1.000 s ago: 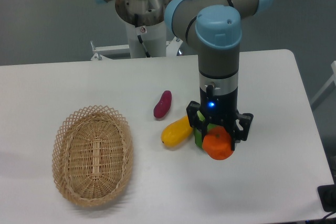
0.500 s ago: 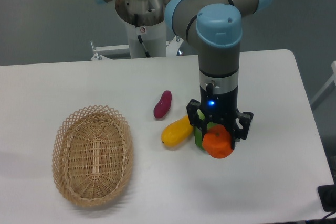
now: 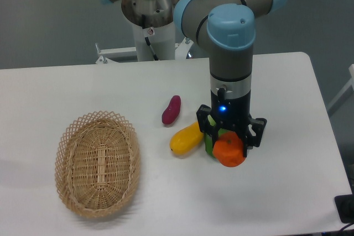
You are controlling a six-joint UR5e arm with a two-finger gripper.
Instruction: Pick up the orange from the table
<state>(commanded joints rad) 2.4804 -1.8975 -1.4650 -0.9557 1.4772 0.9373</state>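
The orange (image 3: pixel 229 152) is a small round bright-orange fruit, right of the middle of the white table (image 3: pixel 287 92). My gripper (image 3: pixel 229 143) points down at a slant and is shut on the orange, its black fingers on either side of it. The orange hangs well above the tabletop. A green object shows just left of the orange, behind the fingers; I cannot tell what it is.
An elongated yellow fruit (image 3: pixel 186 139) lies just left of the gripper. A purple sweet potato (image 3: pixel 171 109) lies farther up and left. An oval wicker basket (image 3: pixel 97 162) stands at the front left. The arm's base (image 3: pixel 149 20) stands behind the table's far edge.
The gripper has not moved, with the orange held in it. Nothing else has moved.
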